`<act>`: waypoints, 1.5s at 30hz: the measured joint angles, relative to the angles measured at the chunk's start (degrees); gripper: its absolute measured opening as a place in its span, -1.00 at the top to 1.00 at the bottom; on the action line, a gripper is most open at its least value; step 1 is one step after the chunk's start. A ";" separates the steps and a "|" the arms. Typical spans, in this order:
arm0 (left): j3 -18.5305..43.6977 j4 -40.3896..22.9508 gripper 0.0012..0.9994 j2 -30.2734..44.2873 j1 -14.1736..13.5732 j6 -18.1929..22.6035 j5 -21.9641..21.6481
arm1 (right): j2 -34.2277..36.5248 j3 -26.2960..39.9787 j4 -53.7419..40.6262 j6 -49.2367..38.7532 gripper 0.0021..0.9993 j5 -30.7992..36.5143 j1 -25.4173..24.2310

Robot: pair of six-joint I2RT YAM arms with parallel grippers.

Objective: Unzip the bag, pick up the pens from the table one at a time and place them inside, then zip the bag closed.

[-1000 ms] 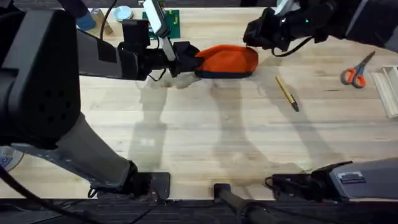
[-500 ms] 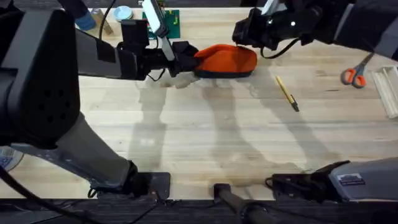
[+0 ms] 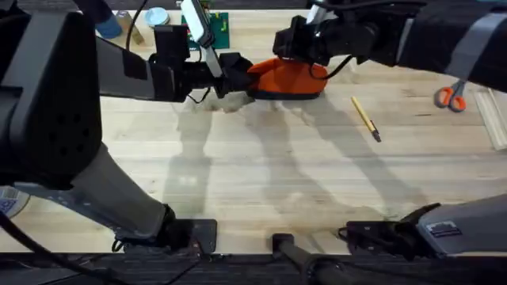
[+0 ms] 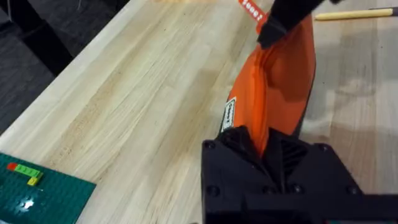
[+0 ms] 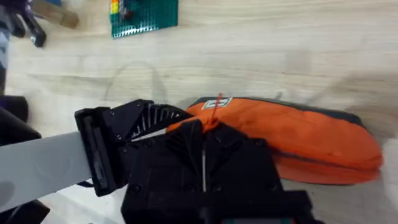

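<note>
The orange bag lies at the far middle of the table. My left gripper is shut on its left end; in the left wrist view the fabric bunches between the fingers. My right gripper hovers over the bag's top left part, shut, with a thin orange zip pull sticking out at its tips. The rest of the bag stretches away from both grippers. A yellow-tan pen with a dark end lies on the wood to the bag's right, also visible in the left wrist view.
Orange-handled scissors lie at the far right, next to a white object at the table's edge. A green baseplate and a blue item sit at the back behind the left gripper.
My right gripper has slid leftward along the top of the bag, from its right end toward the left gripper. The left gripper, pen and scissors have stayed put.
</note>
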 joint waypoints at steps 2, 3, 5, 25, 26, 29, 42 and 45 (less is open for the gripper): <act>0.00 0.00 0.92 0.00 0.00 0.00 -0.02 | 0.54 0.00 0.57 0.19 0.94 0.21 0.71; 0.00 0.00 0.92 0.00 0.00 0.00 -0.04 | 0.89 0.00 0.91 0.31 0.94 0.28 1.08; 0.00 -0.02 0.92 0.00 0.00 0.00 0.00 | 1.59 0.00 1.92 0.67 0.94 0.27 1.97; 0.00 -0.15 0.92 0.00 0.55 0.00 0.01 | 2.95 0.00 8.18 5.58 0.94 1.36 6.33; 0.00 -0.09 0.92 0.00 0.59 0.00 -0.04 | 2.95 0.00 8.50 5.90 0.94 1.09 6.58; 0.00 -0.09 0.92 0.00 0.63 0.00 -0.02 | 2.92 0.00 8.75 6.57 0.94 0.61 7.18; 0.02 0.05 0.92 0.00 0.35 -0.06 -0.46 | 2.92 0.24 10.35 8.16 -0.84 -5.20 9.37; 0.02 0.07 0.92 0.00 0.35 -0.17 -0.48 | 2.92 0.24 9.97 8.65 -0.99 -5.68 8.79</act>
